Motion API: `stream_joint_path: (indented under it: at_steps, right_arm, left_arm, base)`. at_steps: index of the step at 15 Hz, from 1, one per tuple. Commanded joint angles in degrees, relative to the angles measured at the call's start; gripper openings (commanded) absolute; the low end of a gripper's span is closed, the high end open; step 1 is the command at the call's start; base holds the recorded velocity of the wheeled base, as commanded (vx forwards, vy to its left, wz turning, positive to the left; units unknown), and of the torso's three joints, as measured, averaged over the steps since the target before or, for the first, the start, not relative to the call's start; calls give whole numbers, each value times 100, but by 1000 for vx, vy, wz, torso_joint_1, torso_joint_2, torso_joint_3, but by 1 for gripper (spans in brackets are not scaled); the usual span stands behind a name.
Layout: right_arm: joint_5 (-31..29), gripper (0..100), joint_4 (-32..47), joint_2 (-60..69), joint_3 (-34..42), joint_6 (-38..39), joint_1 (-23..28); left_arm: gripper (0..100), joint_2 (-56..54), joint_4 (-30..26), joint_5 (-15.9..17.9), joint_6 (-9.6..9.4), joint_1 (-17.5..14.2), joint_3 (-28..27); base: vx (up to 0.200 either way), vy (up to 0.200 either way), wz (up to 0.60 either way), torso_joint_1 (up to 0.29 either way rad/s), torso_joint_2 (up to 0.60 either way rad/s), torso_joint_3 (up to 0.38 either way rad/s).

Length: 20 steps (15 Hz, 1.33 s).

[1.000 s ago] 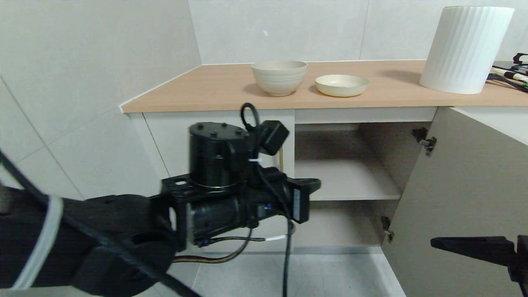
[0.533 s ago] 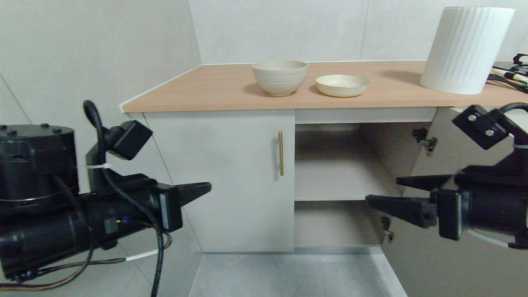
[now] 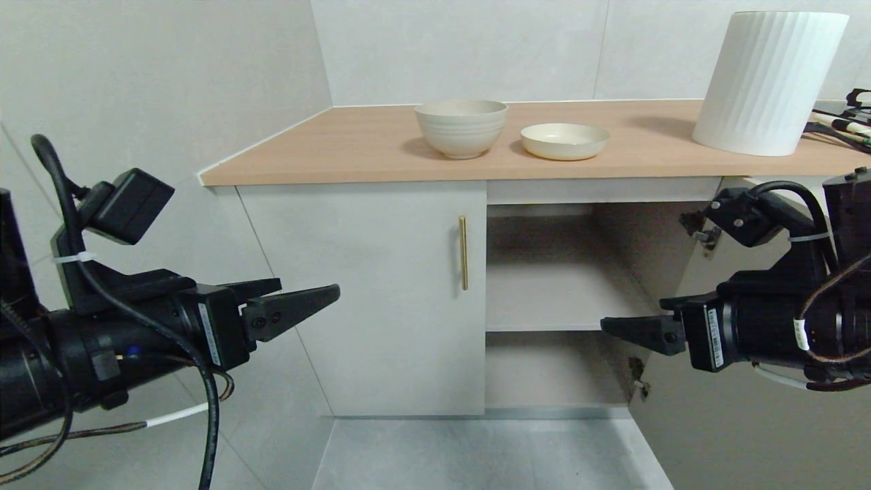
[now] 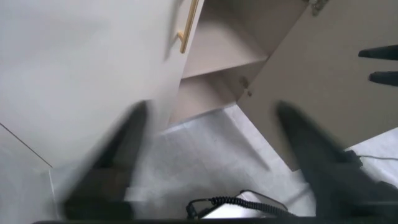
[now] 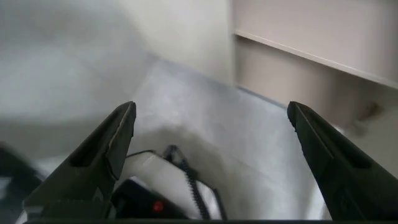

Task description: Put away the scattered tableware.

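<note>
A cream bowl point(image 3: 461, 127) and a shallow cream dish point(image 3: 564, 140) sit side by side on the wooden countertop point(image 3: 326, 153). Both arms hang well below the counter, in front of the cabinet. My left gripper point(image 3: 309, 290) is to the left of the closed door, pointing right, open and holding nothing. In the left wrist view its fingers point(image 4: 118, 155) stand wide apart over the floor. My right gripper point(image 3: 633, 314) points left in front of the open compartment, open and holding nothing. Its fingers point(image 5: 118, 143) are spread wide in the right wrist view.
The cabinet's left door is closed, with a brass handle point(image 3: 463, 252). The right door point(image 3: 748, 381) is swung open beside my right arm, showing a bare shelf point(image 3: 565, 299). A tall white ribbed cylinder point(image 3: 769, 82) and some pens point(image 3: 840, 124) sit at the counter's right end.
My left arm has swung from in front of the closed door to the left side. My right arm has moved in from the lower right corner to the front of the open compartment.
</note>
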State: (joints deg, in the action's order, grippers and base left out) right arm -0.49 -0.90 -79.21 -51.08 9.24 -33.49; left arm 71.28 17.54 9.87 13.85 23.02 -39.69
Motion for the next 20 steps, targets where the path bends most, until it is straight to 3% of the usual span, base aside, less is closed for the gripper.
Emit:
stream_joint_path:
  at_steps: [1, 10, 20]
  right_arm:
    - [-215, 100, 29, 29, -16, -1, -26]
    - [-303, 100, 46, 213, -113, 60, -141]
    - [-285, 100, 90, 301, 37, 43, -132]
  left_arm:
    - [100, 0, 21, -3, -5, 1, 5]
    - [100, -53, 21, -12, -23, 1, -21]
    - [100, -9, 21, -3, -23, -8, -30]
  base:
    - [0, 0, 0, 0, 0, 0]
    - [0, 0, 0, 0, 0, 0]
    - [200, 0, 0, 5, 1, 0]
